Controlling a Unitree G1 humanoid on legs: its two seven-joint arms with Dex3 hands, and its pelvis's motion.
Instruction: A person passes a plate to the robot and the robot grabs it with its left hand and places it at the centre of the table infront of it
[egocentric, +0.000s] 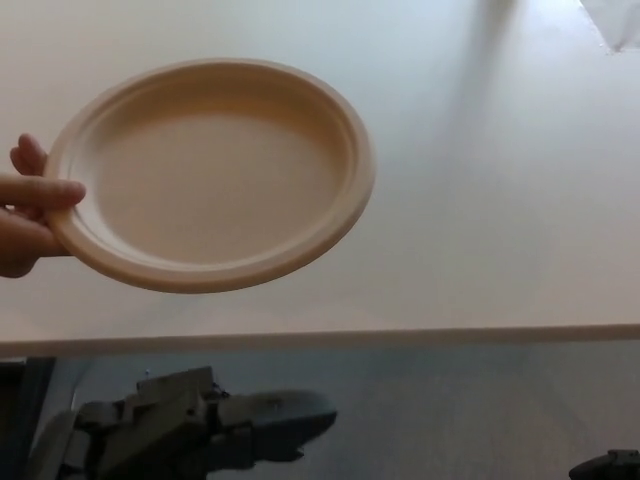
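A round beige plate (210, 170) hangs in the air over the left part of the pale table (480, 200). A person's hand (30, 215) pinches its left rim with the thumb on top. My left hand (200, 425) is low in the picture, below the table's front edge and under the plate, well apart from it. Its fingers stretch to the right, close together and holding nothing. Only a dark tip of my right hand (610, 465) shows at the bottom right corner.
The table's front edge (400, 338) runs across the picture, with grey floor (450, 420) below it. A pale object (615, 20) sits at the far right corner of the table.
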